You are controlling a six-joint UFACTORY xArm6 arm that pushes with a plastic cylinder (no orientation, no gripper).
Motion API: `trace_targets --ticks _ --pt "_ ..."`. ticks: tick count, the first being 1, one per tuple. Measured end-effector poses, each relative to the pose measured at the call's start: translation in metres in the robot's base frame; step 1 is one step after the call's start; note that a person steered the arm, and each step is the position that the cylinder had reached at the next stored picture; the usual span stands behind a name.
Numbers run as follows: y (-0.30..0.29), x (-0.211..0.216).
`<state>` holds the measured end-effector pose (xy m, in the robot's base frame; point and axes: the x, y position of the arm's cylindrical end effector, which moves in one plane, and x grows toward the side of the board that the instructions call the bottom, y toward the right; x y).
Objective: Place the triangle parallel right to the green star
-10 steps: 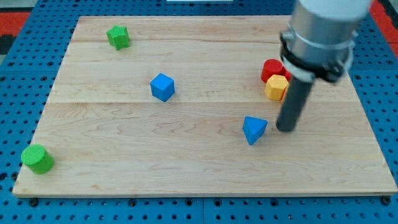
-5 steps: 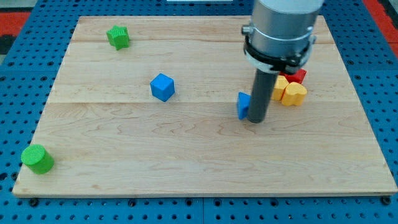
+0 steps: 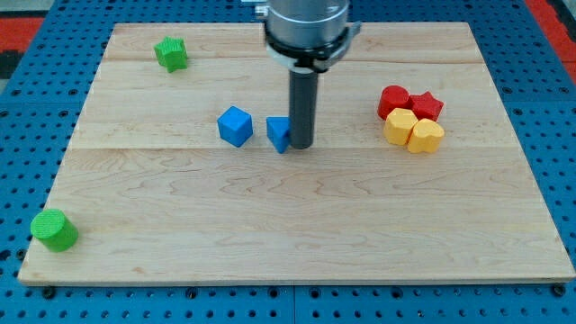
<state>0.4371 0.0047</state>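
Observation:
The blue triangle lies near the board's middle, just right of the blue cube. My tip touches the triangle's right side, and the rod hides part of it. The green star sits at the view's top left, well up and left of the triangle.
A green cylinder stands at the bottom left corner. At the right, two red blocks and two yellow blocks sit clustered together. The wooden board ends in blue pegboard on all sides.
My tip has moved left and up across the board, pushing the blue triangle from the lower right of centre to just right of the blue cube.

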Motion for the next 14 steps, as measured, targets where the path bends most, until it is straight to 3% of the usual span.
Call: trace_targets --ticks 8,10,11,13,14 --pt "-0.066 -0.007" --pt "-0.154 -0.01" --pt "-0.111 0.031" --pt "-0.08 -0.021" --pt "-0.08 -0.075"
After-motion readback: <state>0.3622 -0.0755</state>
